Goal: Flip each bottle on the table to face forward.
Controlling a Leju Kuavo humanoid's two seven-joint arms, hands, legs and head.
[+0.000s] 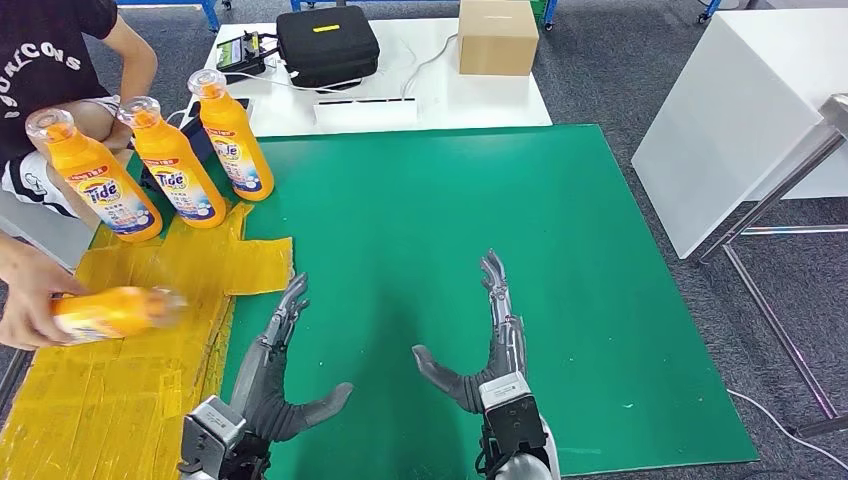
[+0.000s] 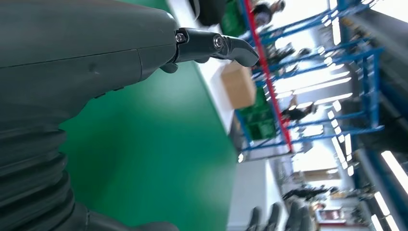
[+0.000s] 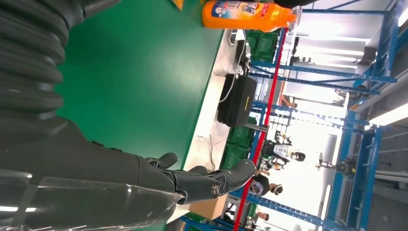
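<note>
Three orange Tide bottles stand upright at the table's far left with labels facing me: one at the left [image 1: 92, 184], one in the middle [image 1: 173, 170] and one on the right [image 1: 232, 139], which also appears in the right wrist view [image 3: 250, 14]. A person's hand [image 1: 28, 300] holds a fourth orange bottle [image 1: 115, 312] on its side over the yellow taped area [image 1: 110, 390]. My left hand [image 1: 280, 370] and right hand [image 1: 490, 340] hover open above the green mat [image 1: 430, 220], palms inward, holding nothing.
Beyond the mat, a white table carries a black case [image 1: 327, 44], a cardboard box [image 1: 497, 36] and a small device [image 1: 240, 52]. Another white table [image 1: 740, 120] stands at the right. A person sits at the far left.
</note>
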